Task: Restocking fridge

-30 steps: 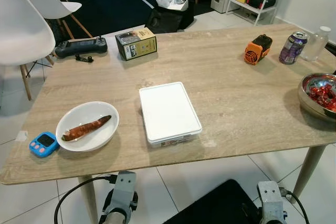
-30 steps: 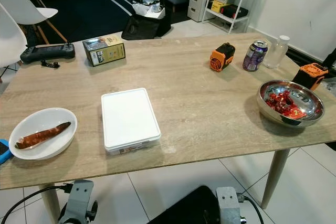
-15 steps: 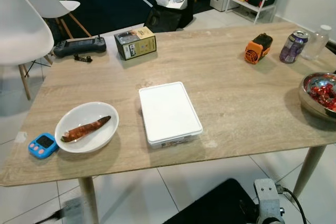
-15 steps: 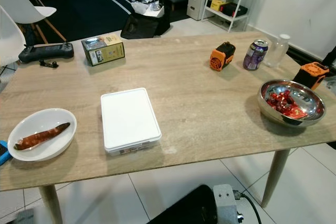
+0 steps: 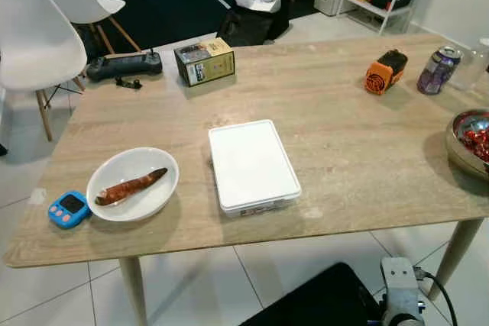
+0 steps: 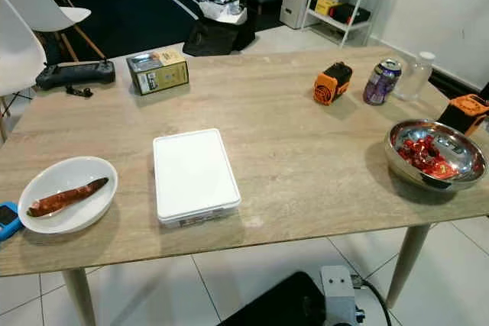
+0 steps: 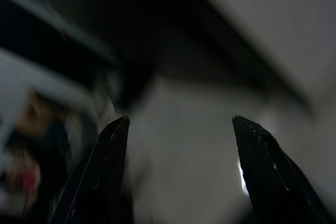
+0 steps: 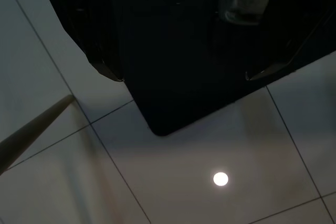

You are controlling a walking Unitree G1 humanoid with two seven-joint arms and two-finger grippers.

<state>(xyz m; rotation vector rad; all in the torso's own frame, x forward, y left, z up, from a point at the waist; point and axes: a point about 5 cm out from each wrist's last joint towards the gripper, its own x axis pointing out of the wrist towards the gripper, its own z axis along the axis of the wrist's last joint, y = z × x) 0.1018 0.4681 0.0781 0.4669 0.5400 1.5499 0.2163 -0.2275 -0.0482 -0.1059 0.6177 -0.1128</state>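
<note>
- A white lidded box (image 5: 252, 164) lies flat near the middle of a wooden table (image 5: 344, 143).
- To its left sits a white bowl (image 5: 133, 184) holding a sausage (image 5: 130, 187), with a blue timer (image 5: 68, 208) just beside it.
- Farther back stand a cardboard box (image 5: 203, 62), a drink can (image 6: 381, 82) and a metal bowl (image 6: 436, 153) of red sweets.
- Left pincer (image 7: 178, 124) hangs in shade, fingers spread apart.
- Right pincer (image 8: 178, 72) hangs below the table over tiled floor (image 8: 173, 182), fingers released, holding nothing.

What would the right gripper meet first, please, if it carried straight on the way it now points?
Probably the tiled floor. The right gripper, fingers apart, points down past a black rounded-cornered shape, possibly the robot's own body. Depth is unclear, so that dark shape might come first.
</note>
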